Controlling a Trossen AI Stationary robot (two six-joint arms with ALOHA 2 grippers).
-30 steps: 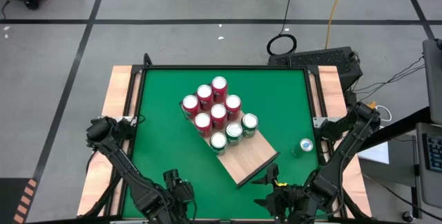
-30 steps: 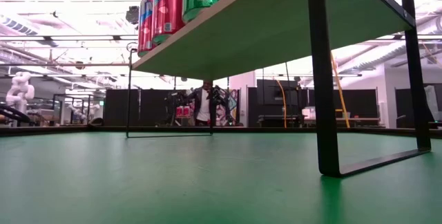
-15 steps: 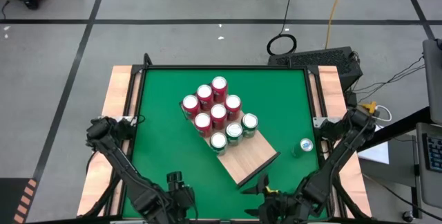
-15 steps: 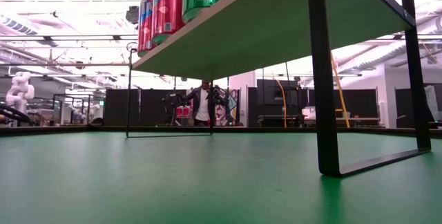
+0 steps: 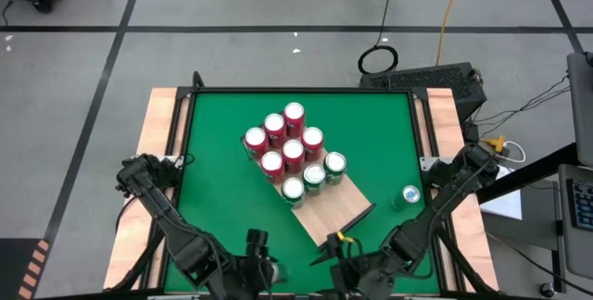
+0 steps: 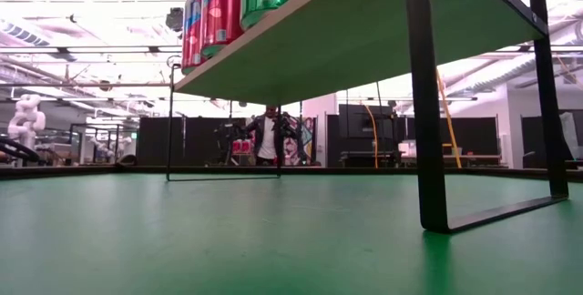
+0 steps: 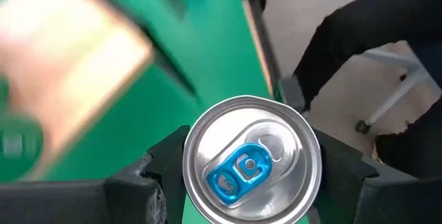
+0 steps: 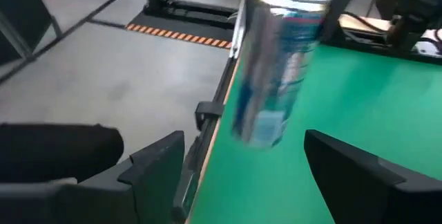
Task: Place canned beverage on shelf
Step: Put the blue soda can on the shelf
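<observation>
1. At the near edge of the green table (image 5: 213,180): left gripper (image 7: 252,162) clamped on a silver can (image 7: 252,163) with a blue tab, one dark finger (image 7: 162,167) pressed to each side. Can tilted, off the table, not yet on the shelf.
2. Just beside it: right gripper (image 8: 248,158) with fingers spread wide and nothing between them. A silver-and-blue can hanging ahead of it in the right wrist view, most likely the same one.
3. Step in hand, as a judgement: carrying the can toward the shelf (image 5: 335,213), with placing yet to come.
4. Next out: bare wood at the shelf's near end, free for a can.
5. Well apart to the right, on the green: a loose green can (image 5: 409,195) with a silver top.
6. Farther along the board: three green cans (image 5: 314,176), then six red cans (image 5: 284,137), packed touching.
7. Next move calls for bringing the two grippers together at the can, closing the right one on it without knocking it, then parting the left fingers.
8. Far beyond the table: a person (image 6: 267,137) in the room.
</observation>
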